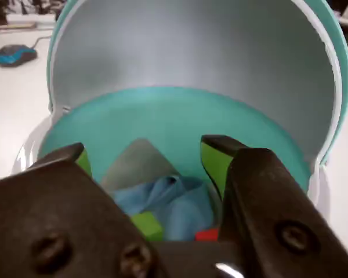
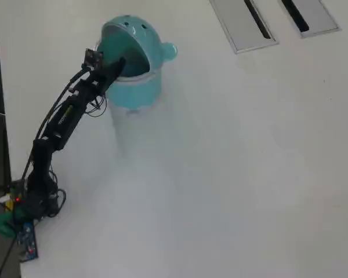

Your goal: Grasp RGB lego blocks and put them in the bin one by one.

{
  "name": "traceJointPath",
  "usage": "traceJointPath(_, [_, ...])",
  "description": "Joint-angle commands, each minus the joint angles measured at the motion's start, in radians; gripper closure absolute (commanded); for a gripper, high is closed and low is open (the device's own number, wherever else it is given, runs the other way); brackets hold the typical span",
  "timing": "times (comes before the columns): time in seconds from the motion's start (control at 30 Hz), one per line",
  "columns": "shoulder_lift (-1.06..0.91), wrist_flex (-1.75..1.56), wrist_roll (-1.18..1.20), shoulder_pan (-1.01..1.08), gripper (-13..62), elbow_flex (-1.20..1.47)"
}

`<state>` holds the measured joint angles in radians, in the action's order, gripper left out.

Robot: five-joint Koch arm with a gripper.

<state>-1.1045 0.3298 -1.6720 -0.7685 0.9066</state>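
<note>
No writing is legible anywhere. The black gripper (image 1: 145, 159) with green-padded jaws hangs open and empty over the round teal plastic bin (image 1: 162, 113). Inside lie two visible blocks: one yellow-green lego cube (image 1: 146, 225) and one red cube (image 1: 206, 234), beside crumpled blue material (image 1: 180, 200).

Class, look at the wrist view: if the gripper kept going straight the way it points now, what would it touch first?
Probably the inner back wall of the bin, beyond the open gripper; depth is hard to judge.
</note>
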Motion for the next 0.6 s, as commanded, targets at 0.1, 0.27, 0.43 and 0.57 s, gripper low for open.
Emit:
traceJointPath(0.1, [-0.112, -0.075, 0.014, 0.000, 14.9, -0.100])
traceJointPath(0.27, [-0.202, -0.077, 0.061, 0.018, 16.0, -0.025])
traceJointPath(0.43, [-0.305, -0.083, 0.074, 0.066, 16.3, 0.081])
traceJointPath(0.57, [-0.374, -0.086, 0.080, 0.095, 16.3, 0.143])
